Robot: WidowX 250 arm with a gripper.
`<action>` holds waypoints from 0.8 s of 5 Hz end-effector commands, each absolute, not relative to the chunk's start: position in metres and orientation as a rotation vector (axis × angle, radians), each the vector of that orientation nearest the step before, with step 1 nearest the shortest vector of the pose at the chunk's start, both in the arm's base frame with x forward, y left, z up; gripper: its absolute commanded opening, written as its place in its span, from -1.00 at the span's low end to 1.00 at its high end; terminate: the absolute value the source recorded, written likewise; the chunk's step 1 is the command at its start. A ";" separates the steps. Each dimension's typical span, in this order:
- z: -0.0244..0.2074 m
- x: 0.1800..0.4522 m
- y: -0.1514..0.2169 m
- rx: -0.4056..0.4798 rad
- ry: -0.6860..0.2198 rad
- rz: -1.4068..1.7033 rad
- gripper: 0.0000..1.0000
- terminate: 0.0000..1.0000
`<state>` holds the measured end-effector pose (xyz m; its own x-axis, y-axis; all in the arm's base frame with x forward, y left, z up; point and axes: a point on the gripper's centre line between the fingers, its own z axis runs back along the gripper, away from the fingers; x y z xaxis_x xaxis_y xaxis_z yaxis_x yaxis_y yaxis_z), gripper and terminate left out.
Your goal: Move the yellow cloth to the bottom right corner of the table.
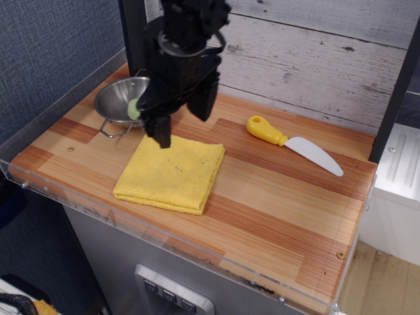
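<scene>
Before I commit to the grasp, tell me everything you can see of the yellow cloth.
The yellow cloth is mustard-coloured fabric, folded into a rough square with layered edges showing along its front and right sides. It lies flat on the table, left of centre, near the front rim. The steel bowl sits just behind it. The gripper, jaws open, is over its rear edge; whether it touches is unclear.
</scene>
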<state>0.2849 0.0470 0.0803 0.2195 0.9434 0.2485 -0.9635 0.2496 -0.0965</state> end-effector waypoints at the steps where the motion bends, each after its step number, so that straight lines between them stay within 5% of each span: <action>1: 0.064 0.281 0.067 0.113 -0.248 1.374 1.00 -1.00; 4: 0.026 0.272 0.073 0.130 -0.193 1.404 1.00 -1.00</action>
